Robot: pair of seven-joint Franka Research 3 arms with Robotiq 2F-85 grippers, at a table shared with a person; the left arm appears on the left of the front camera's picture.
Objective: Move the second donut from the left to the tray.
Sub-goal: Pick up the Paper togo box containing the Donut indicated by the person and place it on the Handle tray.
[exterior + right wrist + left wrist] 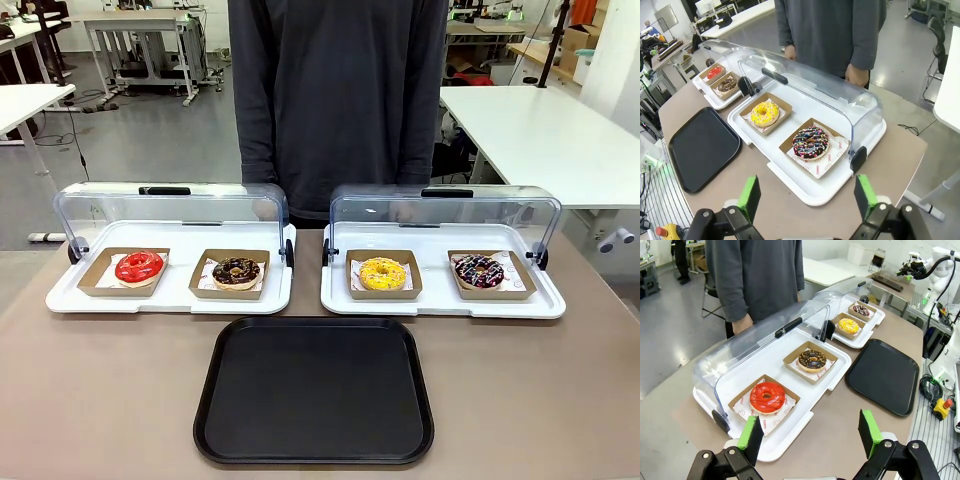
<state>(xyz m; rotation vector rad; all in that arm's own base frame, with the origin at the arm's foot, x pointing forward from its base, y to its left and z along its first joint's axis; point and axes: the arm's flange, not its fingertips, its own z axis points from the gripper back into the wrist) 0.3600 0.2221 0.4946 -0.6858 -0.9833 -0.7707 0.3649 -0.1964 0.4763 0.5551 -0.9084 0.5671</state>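
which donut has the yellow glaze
The third donut from the left, in the right-hand white tray; the others are red or dark-glazed.

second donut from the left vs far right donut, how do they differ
The second donut from the left has light speckles on dark glaze; the far right donut has pink and white sprinkles. The former sits in the left white tray, the latter in the right white tray. Both lie in brown holders.
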